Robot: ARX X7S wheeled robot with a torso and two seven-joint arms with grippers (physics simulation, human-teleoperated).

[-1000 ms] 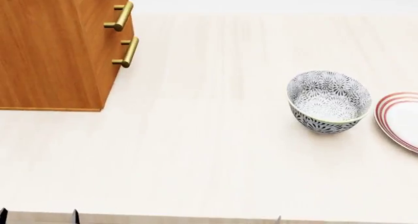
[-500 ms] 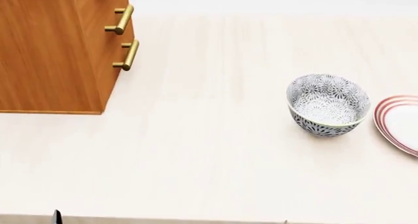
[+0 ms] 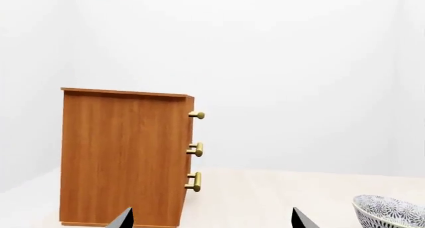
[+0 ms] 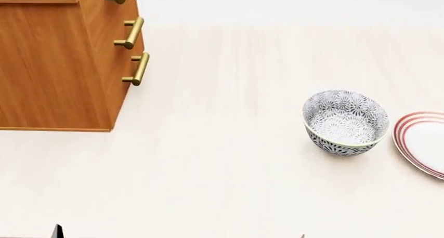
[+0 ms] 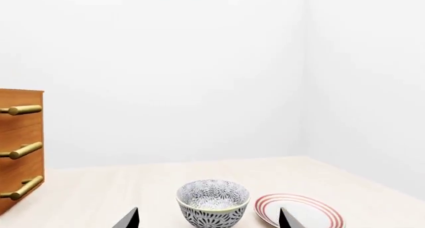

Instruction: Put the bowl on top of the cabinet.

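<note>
Resting untouched on the pale wooden tabletop (image 4: 229, 144), the deep round grey-blue floral ceramic bowl (image 4: 344, 122) sits beside a red-ringed white plate (image 4: 423, 142), well apart from the orange-brown wooden drawer cabinet (image 4: 59, 61); both tools, left tool (image 3: 211, 219) and right tool (image 5: 209, 219), spread wide, hold nothing; everything remains to do

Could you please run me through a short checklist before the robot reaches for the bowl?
1. Bowl upright on the table: ok.
2. Bowl apart from the plate: ok, a small gap shows.
3. Right gripper open and lined up with the bowl: ok.
4. Left gripper open and empty: ok.
5. Cabinet top free of objects: ok, nothing stands on it.
6. Bowl empty: ok.
</note>
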